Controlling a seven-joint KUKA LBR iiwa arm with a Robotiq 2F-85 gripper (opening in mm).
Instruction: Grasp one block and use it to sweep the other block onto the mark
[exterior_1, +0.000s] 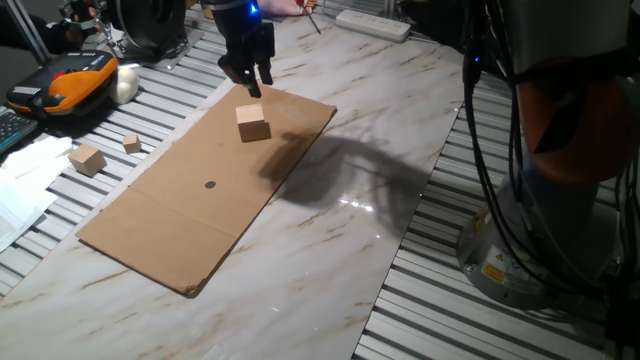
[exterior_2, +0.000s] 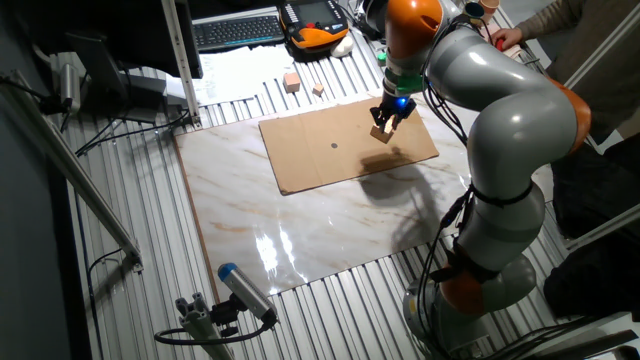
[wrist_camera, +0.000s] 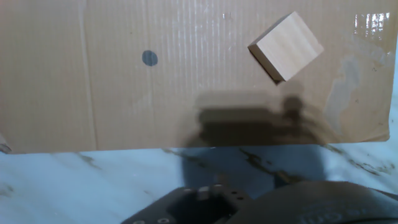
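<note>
Not showing fingertips in hand view. Blurring cardboard sheet (wrist_camera: 186, 81), its top running off frame. Cutting arm off at top in one fixed view. Hiding jaw gap on gripper (exterior_1: 252, 82) there; too small in other fixed view.

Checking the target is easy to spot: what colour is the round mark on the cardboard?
Dark bluish-grey mark on brown cardboard; hand view shows it best.

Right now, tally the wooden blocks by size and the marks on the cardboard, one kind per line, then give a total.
Larger tan blocks: 2, one on the cardboard sheet below the fingers at, one off it at
Small tan block: 1
Dark round mark: 1
Total: 4
</note>
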